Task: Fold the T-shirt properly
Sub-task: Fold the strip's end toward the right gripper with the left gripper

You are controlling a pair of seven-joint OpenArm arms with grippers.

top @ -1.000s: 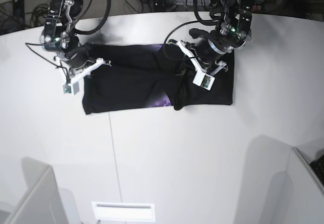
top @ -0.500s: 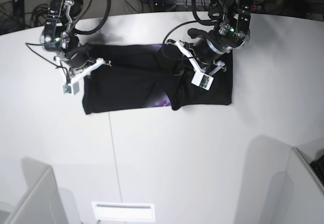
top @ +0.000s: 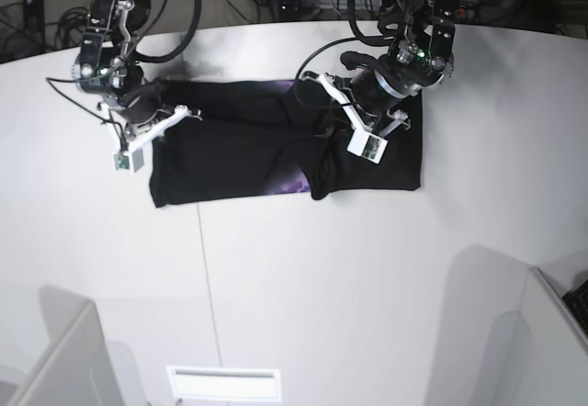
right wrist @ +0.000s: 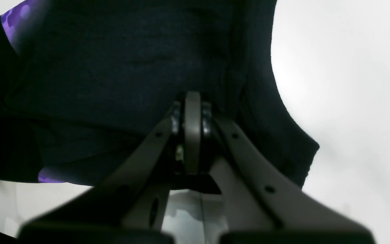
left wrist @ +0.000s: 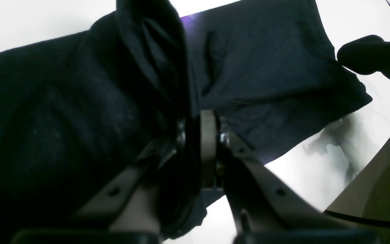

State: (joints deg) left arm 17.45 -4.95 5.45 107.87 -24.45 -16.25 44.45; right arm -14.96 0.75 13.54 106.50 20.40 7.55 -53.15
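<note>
The left hand [left wrist: 198,135] is pinching a gathered ridge of the T-shirt [left wrist: 266,67], its fingers pressed together on black cloth that is bunching up between them. The right hand [right wrist: 188,135] is closing fully at the shirt's other end; its wrist view is showing the fingers meeting at the hem, though whether cloth is sitting between them cannot be told.

The shirt is reading as light, soft and limp: it is sagging and creasing wherever lifted, so it is likely to drape and slip rather than hold a shape. Hems, corners and doubled edges are looking like the surest places to take hold.

In the base view the T-shirt [top: 239,149] is lying as a wide band at about twelve o'clock on the white table [top: 303,287], the right hand [top: 138,117] towards ten o'clock, the left hand [top: 354,117] towards one o'clock. Only that view is showing the whole outline; only the wrist views are showing the grips, and the right one a purple patch of print.
</note>
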